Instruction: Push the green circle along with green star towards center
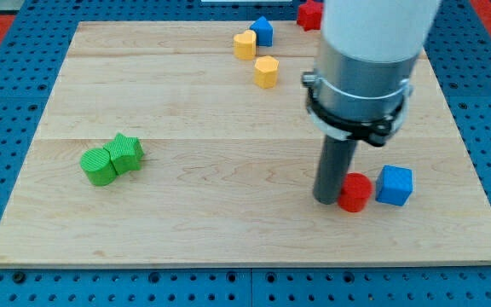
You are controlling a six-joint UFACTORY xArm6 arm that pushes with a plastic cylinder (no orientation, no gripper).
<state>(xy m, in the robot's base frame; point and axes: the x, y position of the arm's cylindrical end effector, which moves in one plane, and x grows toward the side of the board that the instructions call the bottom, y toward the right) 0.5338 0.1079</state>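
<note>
The green circle [99,166] lies at the view's left on the wooden board, touching the green star [127,153] just to its upper right. My tip [327,200] rests on the board at the view's lower right, right beside the left side of a red cylinder [355,192]. The tip is far to the right of both green blocks.
A blue cube [395,185] sits right of the red cylinder. Two yellow blocks [245,44] [266,72] and a blue block [262,31] lie at the view's top centre. A red block [310,14] sits at the top edge, partly behind the arm. The board [228,222] ends in blue pegboard.
</note>
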